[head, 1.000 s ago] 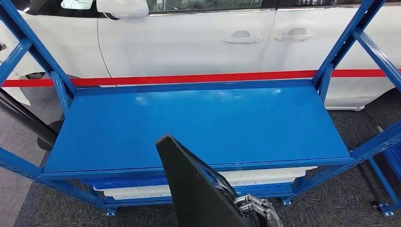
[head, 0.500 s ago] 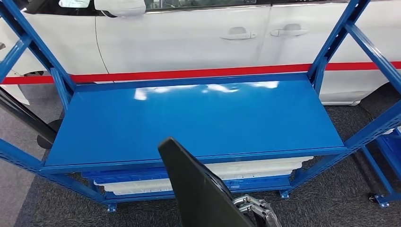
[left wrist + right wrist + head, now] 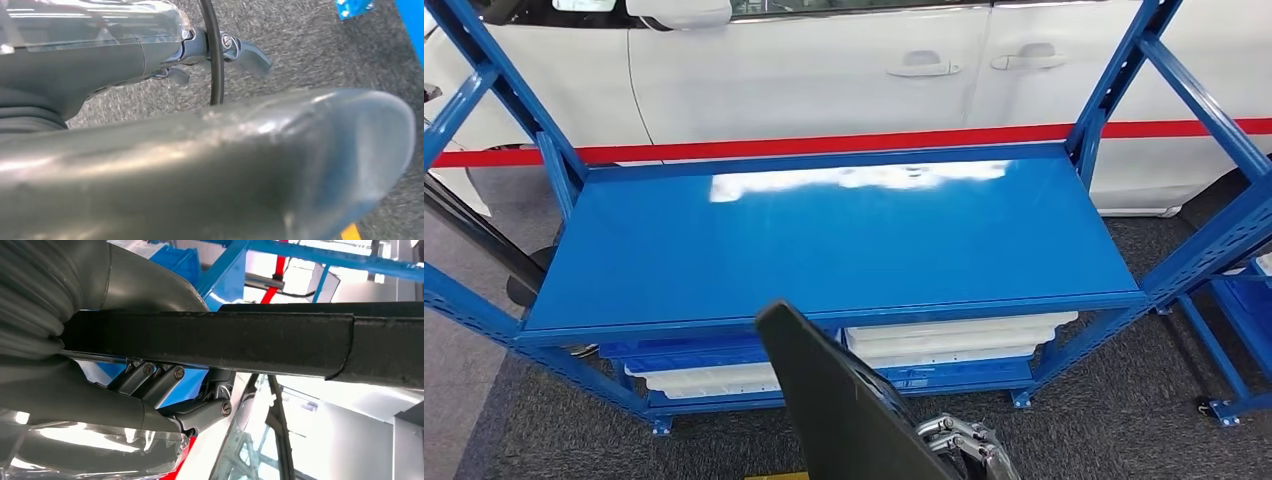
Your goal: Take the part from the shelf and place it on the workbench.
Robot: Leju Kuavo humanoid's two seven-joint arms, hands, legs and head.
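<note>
A: Here we are at the blue shelf (image 3: 824,240), and the part (image 3: 844,400), a flat black panel, is off it and up in the near foreground, tilted, carried low in front of the robot.

B: Who has it?

A: The right hand (image 3: 964,445). In the right wrist view its fingers (image 3: 165,377) are wrapped under the panel's edge, clamped on it. The left hand (image 3: 150,40) hangs over grey carpet (image 3: 310,55); I can't tell whether its fingers are apart or curled.

B: So how far along?

A: I'd say the pick is done, the placing is all to come. No workbench in sight yet.

B: Anything around?

A: A white car (image 3: 824,70) on the far side, a red barrier tape (image 3: 824,145) in front of it, pale trays (image 3: 954,340) on the lower level. The shelf frame stands right ahead, so a turn away looks necessary.
</note>
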